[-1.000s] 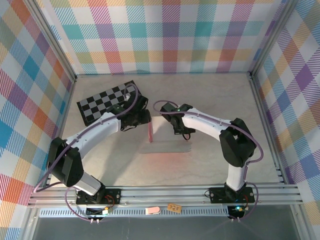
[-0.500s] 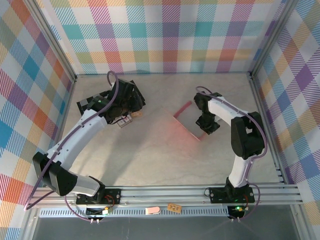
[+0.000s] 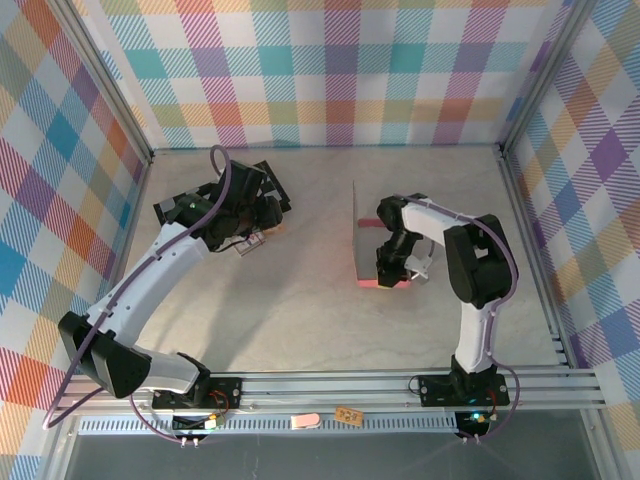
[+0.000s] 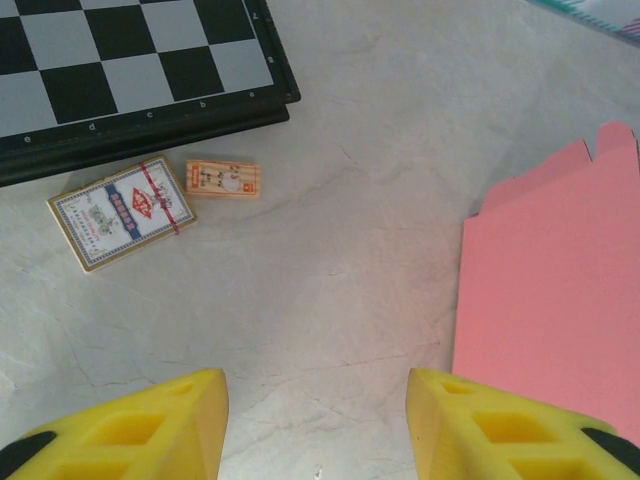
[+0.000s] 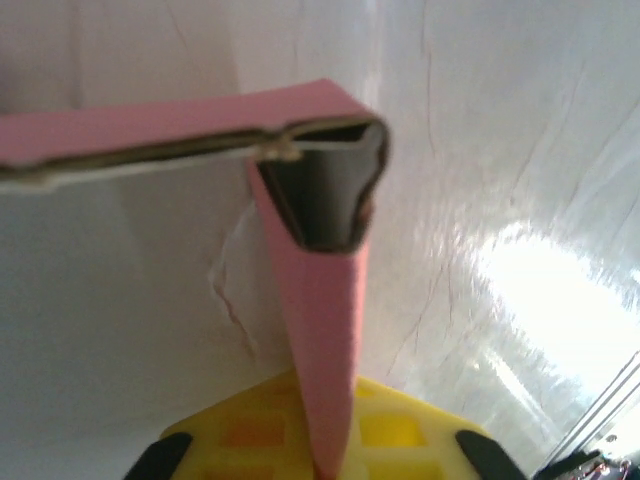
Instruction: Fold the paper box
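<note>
The paper box (image 3: 358, 238) lies flat right of the table's middle, its pale grey-white inside facing up and a pink side facing left. My right gripper (image 3: 393, 263) is shut on it. In the right wrist view a folded pink strip of the paper box (image 5: 322, 300) runs down between the yellow fingers (image 5: 250, 430) of the right gripper (image 5: 335, 455). My left gripper (image 3: 248, 228) hovers at the back left, next to the checkered board. It is open, and bare table lies between its fingers (image 4: 150, 430). The paper box (image 4: 550, 300) shows pink to its right.
The black-and-white checkered board (image 4: 120, 60) lies at the back left. A small pack of cards (image 4: 120, 212) and a small wooden block (image 4: 222, 178) lie beside its near edge. Aluminium rails and plaid walls close in the table.
The left arm drew back from the box towards the checkered board. The right gripper carried the box to the right, then swung it round.
</note>
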